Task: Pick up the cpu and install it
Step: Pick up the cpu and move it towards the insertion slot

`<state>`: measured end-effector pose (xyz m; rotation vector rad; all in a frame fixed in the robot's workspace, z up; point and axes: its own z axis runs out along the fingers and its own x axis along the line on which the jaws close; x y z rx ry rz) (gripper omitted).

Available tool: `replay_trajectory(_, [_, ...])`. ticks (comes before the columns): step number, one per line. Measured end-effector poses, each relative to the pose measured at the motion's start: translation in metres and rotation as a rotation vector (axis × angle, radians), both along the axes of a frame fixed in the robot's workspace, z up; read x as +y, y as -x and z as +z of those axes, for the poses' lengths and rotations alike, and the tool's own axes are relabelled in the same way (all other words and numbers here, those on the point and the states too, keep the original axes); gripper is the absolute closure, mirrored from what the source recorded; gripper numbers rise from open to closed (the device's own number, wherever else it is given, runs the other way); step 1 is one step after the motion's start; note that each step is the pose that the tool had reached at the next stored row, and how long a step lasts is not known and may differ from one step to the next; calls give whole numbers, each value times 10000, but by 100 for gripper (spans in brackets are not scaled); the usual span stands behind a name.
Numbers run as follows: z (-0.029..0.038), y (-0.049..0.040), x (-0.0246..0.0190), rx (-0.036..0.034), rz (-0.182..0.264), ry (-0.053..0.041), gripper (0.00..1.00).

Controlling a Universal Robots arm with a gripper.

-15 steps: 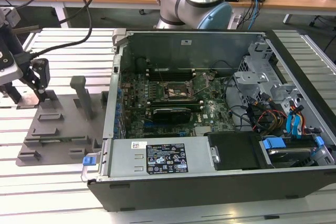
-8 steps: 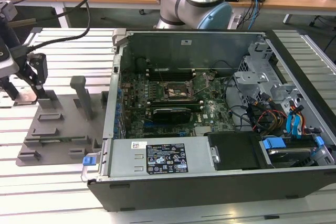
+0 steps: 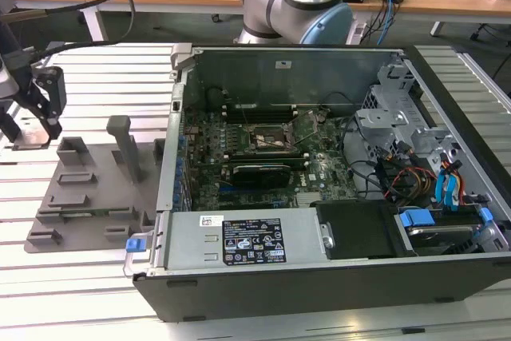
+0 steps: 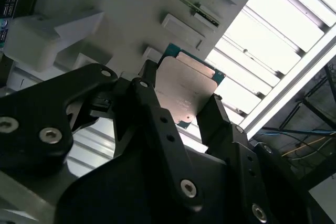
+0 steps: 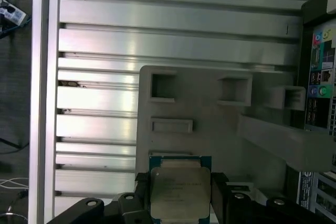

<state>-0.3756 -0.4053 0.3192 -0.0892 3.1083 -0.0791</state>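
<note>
My hand (image 5: 179,183) pinches the silvery-grey square cpu (image 5: 179,196) by opposite edges, over the edge of the grey plastic tray (image 5: 210,129); it seems light, rigid, fragile.

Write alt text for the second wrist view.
A black gripper clamps a silvery-grey square cpu by two opposite edges. Behind it lies a pale grey plastic fixture tray with raised blocks, on a table of aluminium slats.
</note>
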Motion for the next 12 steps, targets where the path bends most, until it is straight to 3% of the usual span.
replay_trajectory(12, [294,0,1,1,0,0,45])
